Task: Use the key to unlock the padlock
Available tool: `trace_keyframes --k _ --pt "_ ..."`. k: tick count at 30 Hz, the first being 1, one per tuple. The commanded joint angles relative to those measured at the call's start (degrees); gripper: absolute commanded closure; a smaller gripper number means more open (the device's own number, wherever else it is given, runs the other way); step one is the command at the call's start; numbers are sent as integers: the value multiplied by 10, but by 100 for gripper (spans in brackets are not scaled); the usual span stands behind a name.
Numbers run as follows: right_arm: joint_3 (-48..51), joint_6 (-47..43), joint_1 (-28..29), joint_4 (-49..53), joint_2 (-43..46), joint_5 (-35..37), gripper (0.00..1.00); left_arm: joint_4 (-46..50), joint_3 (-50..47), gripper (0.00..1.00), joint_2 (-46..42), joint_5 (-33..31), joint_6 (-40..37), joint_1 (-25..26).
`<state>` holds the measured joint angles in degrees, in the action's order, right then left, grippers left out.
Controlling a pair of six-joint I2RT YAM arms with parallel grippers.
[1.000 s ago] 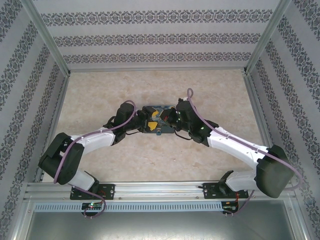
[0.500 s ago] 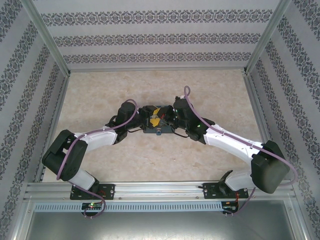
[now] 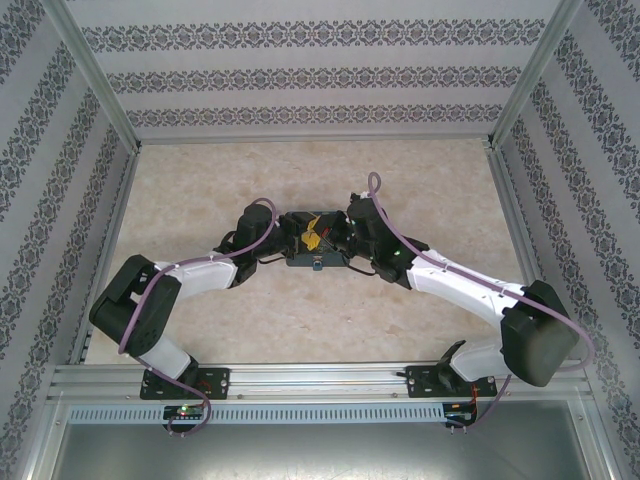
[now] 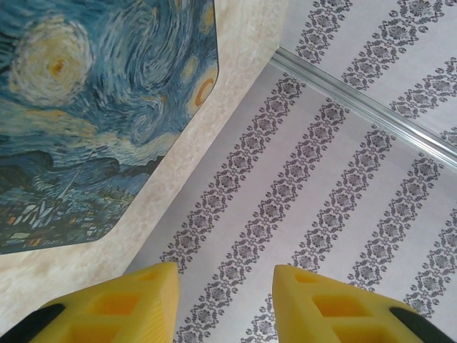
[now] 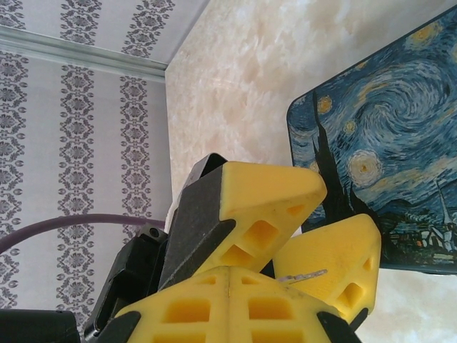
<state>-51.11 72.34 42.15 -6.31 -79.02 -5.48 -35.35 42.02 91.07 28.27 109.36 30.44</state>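
Note:
Over the blue Starry-Night tin the two grippers meet tip to tip. My right gripper is shut, and the thin silver key pokes sideways out of its yellow pads. The left gripper's yellow fingers stand right in front of it, one above the key and one behind its tip. In the left wrist view my left gripper is open with only the wall showing between its tips. From above, the left gripper and right gripper nearly touch. The padlock shows at the tin's front edge.
The tin lies flat on the beige marbled table; its dark corner sits just beyond the key. Patterned walls and aluminium rails enclose the table on three sides.
Both arms have drawn in a little toward each other over the tin. The left gripper's fingers have narrowed. The right gripper has stayed shut.

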Motion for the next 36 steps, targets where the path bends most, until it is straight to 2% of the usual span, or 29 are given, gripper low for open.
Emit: trace_keyframes --k 1,19,36 --pt "7 11 3 -18 -13 -5 100 -46 9 61 8 -5 19 11" --pt "39 21 2 -31 -2 -3 100 -74 9 76 22 -12 32 16" --pt "56 21 -6 -30 19 0 100 -71 -1 78 24 -23 32 21"
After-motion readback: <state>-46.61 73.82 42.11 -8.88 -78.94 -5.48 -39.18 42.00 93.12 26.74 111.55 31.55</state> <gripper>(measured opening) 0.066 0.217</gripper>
